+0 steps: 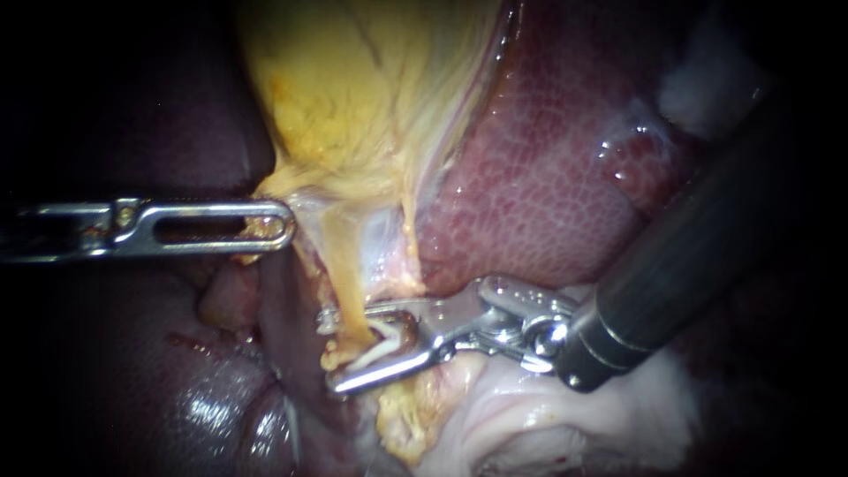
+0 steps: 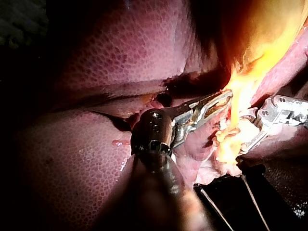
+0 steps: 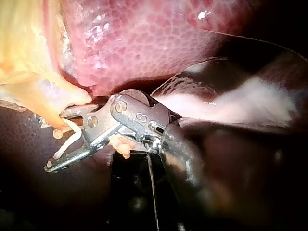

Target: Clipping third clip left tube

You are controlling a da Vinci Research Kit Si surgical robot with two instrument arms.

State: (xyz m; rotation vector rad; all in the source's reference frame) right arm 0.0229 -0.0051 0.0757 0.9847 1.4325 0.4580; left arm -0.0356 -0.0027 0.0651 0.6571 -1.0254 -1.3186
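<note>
The hand of your right instrument (image 1: 353,347) (image 3: 57,140) has its two jaws standing apart, each bearing on one leg of an open white clip (image 1: 378,351) (image 3: 72,137) seated between them. The left tube (image 1: 340,278), a yellowish strand coming down from the gallbladder (image 1: 353,97), passes between those clip legs (whether the legs already touch it, you cannot tell from here). The shaft runs off to the upper right across the liver (image 1: 548,177). Well apart, the hand of your left instrument (image 1: 278,225) (image 2: 226,98) is clamped, jaws together, on the yellow tissue at the gallbladder's lower edge, just above where the tube begins.
</note>
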